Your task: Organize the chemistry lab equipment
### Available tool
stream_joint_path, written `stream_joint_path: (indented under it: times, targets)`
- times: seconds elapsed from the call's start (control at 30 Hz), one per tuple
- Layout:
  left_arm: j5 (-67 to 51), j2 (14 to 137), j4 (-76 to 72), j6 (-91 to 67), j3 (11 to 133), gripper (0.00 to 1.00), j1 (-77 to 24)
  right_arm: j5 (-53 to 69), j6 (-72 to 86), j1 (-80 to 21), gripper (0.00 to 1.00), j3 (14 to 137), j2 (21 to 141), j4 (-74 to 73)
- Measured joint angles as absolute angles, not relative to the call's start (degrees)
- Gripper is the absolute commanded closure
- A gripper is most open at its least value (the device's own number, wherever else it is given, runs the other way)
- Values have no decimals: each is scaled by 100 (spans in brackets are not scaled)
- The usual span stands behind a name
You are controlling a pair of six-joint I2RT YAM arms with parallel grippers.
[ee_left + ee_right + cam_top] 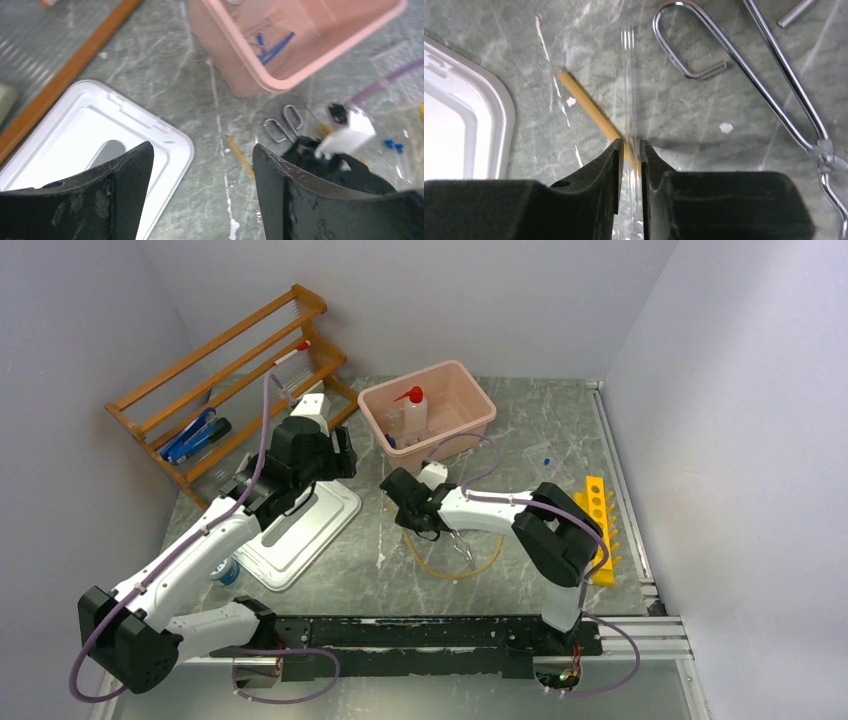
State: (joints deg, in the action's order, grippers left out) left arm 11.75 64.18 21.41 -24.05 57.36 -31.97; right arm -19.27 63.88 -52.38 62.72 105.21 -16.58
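Right wrist only: thin clear glass rod [629,75] between closing fingers of right gripper [630,145].
Left gripper [202,150]: spread wide, empty.
Pink plastic tub [478,388]: white red-capped squeeze bottle [413,412] contained.

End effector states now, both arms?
Left end effector: open, empty.
Right end effector: closing on the clear tube, tan tubing alongside.

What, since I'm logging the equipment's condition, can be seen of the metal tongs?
The metal tongs are thin, shiny, chrome-looking rods, two arms joined at a pivot, each ending in a bent loop handle. They lie flat on the grey marbled table, near the pink tub, nothing holding them. The fingers of the right gripper are closing on a clear tube alongside, apart from them.
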Motion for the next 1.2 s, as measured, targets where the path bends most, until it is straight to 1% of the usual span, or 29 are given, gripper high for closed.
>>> stream_joint_path:
  times: [0.17, 0.4, 0.43, 0.6, 0.73, 0.8, 0.9, 0.97, 1.0, 1.03, 1.2]
  targets:
    - [1881, 6355, 2491, -2558, 5741, 23, -3194, -2355, 6510, -5435, 86, 6563, 10694, -2318]
    - [2123, 6156, 2600, -2663, 5741, 23, -3197, -2541, 6514, -5446, 85, 6895, 10912, -2633]
    - [2126, 6149, 2600, -2679, 5741, 23, -3197, -2543, 6499, -5446, 86, 6919, 10927, -2650]
    - [2126, 6149, 2617, -2773, 5741, 23, -3197, -2545, 6359, -5446, 97, 7072, 11030, -2716]
    - [2126, 6149, 2641, -2858, 5741, 21, -3197, -2541, 6250, -5446, 100, 7008, 10969, -2628]
    - [2119, 6149, 2646, -2899, 5741, 19, -3197, -2528, 6110, -5446, 100, 6757, 10731, -2440]
    - [1999, 6149, 2644, -2965, 5741, 22, -3197, -2467, 5857, -5446, 100, 6259, 10047, -2075]
    - [1861, 6149, 2639, -3006, 5741, 21, -3197, -2386, 5686, -5424, 100, 5988, 9502, -1747]
    - [1745, 6149, 2626, -3033, 5741, 16, -3197, -2318, 5599, -5404, 100, 5870, 9238, -1553]
    - [1636, 6152, 2600, -3050, 5741, 13, -3197, -2252, 5529, -5389, 100, 5784, 9024, -1393]
    - [847, 6171, 2215, -3094, 5688, 12, -3194, -1892, 5144, -5264, 100, 5306, 7933, -646]
